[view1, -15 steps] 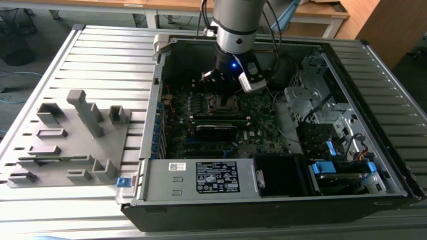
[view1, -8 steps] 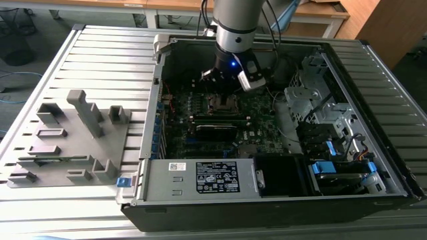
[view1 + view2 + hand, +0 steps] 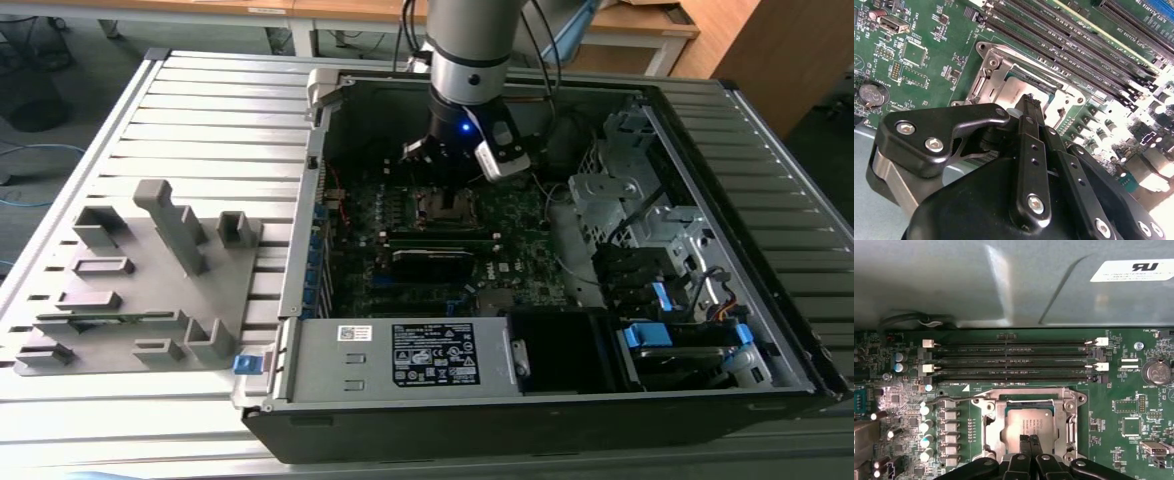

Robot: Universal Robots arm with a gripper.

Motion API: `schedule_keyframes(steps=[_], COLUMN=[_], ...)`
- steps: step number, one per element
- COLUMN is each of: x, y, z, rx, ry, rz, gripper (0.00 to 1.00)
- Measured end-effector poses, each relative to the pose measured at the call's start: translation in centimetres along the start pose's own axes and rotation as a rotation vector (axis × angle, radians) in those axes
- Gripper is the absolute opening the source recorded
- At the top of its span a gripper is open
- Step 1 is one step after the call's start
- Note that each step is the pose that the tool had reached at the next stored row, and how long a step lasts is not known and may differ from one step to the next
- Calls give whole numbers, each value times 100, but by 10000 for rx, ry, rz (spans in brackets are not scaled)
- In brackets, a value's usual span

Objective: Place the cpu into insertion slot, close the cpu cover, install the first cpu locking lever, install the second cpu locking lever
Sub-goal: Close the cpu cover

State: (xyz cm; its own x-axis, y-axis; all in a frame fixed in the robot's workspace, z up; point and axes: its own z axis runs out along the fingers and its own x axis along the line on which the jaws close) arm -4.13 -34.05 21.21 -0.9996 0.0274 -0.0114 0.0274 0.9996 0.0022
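Hand [image 3: 1029,442] is hanging w/ fingers pinched fully together, gripping nothing. Tips are pointing straight down at the cpu [image 3: 1026,421], directly below them; touching or just clear, can't tell. Cpu is sitting in the insertion slot [image 3: 447,207], mid-board, w/ the cpu cover [image 3: 995,422] apparently lying flat around it. Beyond, memory slots [image 3: 1009,362] are running along the slot's far edge, then the grey case wall.

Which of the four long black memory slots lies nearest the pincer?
The long black memory slot directly beside the square silver metal cpu cover; the other three lie beyond it.
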Motion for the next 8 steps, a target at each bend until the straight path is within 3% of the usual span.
schedule_keyframes(steps=[3,8], x=[18,126], y=[-1,-4], z=[2,5], rx=[-3,-1], ry=[-10,-48], rz=[-1,-1], gripper=[11,11])
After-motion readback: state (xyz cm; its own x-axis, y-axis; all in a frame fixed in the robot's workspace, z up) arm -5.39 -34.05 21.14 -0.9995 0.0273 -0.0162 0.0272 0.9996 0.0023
